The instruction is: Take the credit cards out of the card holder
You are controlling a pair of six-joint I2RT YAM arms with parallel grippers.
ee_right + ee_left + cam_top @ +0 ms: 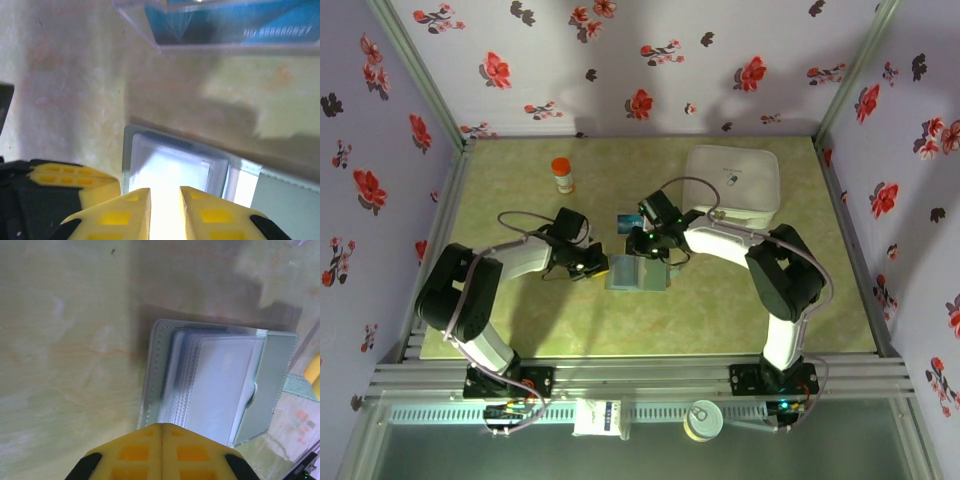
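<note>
Partway: one blue credit card sits in the clear tray, card holder lies open on the counter, sleeves likely still loaded; left pincer shut at its edge, right pincer barely open over it, nothing visibly gripped.

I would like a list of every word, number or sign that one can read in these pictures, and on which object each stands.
Nothing reads clearly enough to quote.
Blue card in the clear tray: a row of pale characters, perhaps digits, too blurred.
White box: one small dark mark, too small.
Orange-capped bottle: any print too small.
White pack at the near edge: blue print, too small.
</note>
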